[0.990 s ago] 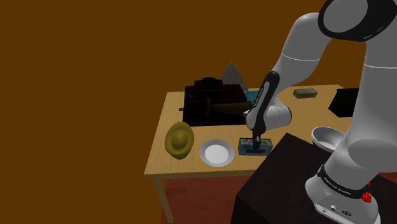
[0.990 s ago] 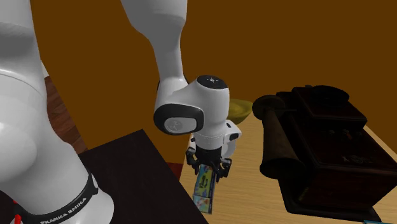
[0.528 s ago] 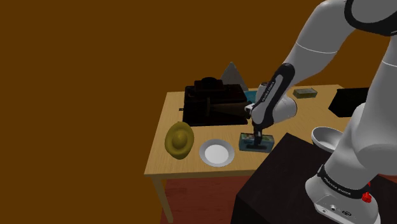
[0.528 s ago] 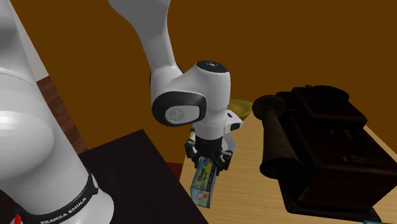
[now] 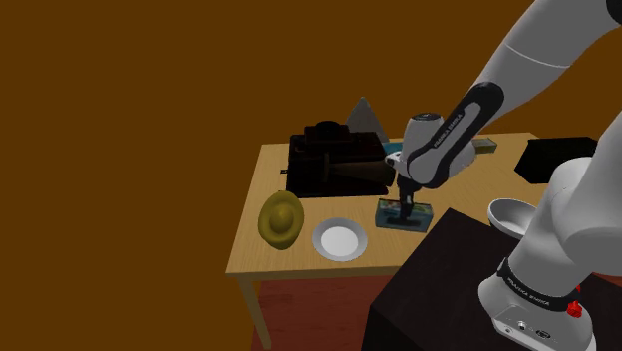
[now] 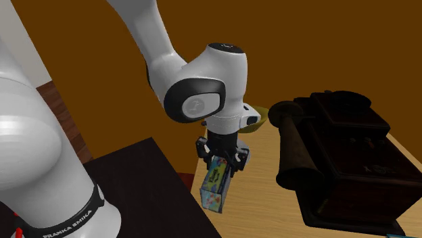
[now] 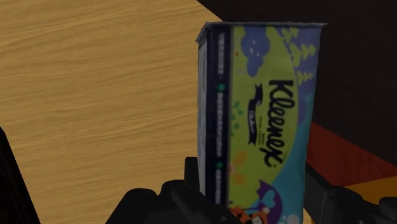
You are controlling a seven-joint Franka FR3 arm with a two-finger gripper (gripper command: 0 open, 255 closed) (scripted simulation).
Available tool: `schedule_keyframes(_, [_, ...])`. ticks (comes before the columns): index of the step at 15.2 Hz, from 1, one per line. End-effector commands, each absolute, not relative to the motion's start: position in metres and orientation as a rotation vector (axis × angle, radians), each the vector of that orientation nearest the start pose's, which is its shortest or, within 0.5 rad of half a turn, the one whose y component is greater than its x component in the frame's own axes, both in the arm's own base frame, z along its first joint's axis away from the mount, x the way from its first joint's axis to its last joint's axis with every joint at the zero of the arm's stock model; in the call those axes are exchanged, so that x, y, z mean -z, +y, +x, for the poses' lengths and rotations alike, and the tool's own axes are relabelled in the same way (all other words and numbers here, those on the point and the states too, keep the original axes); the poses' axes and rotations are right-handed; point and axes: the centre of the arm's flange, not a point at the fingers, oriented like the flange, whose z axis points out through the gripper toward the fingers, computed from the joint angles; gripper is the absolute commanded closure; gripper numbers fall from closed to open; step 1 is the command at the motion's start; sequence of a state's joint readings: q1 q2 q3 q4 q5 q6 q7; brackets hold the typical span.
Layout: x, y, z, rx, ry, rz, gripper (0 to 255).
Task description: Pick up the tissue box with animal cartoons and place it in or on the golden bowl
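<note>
1. Grip closed: my gripper (image 6: 221, 159) clasps the cartoon tissue box (image 6: 215, 184), which hangs tilted.
2. It seems to hang just off the table (image 5: 299, 261), beside my stand (image 5: 439, 289).
3. Well apart sits the golden bowl (image 5: 280, 220).

Open wooden table (image 5: 254, 259) runs from the black claw (image 5: 404, 209) and its cartoon-printed tissue box (image 5: 421, 216) to the golden bowl (image 5: 280, 219). Only a flat white round dish (image 5: 339, 239) sits between. A bulky dark brown box (image 5: 334, 160) walls off the far side, and the black stand (image 5: 439, 284) crowds the claw.
</note>
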State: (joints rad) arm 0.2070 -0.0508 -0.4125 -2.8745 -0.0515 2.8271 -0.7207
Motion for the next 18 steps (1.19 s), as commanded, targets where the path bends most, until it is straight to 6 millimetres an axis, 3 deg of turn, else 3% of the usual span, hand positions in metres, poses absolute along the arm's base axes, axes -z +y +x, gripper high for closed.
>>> schedule_keyframes(1, [-0.217, -0.068, 0.347, 0.001, -0.875, -3.014, 255])
schedule_keyframes(15, [-0.288, -0.068, 0.347, 0.001, -0.875, -3.014, 255])
schedule_keyframes(18, [-0.290, -0.043, 0.378, 0.001, -0.875, -3.014, 255])
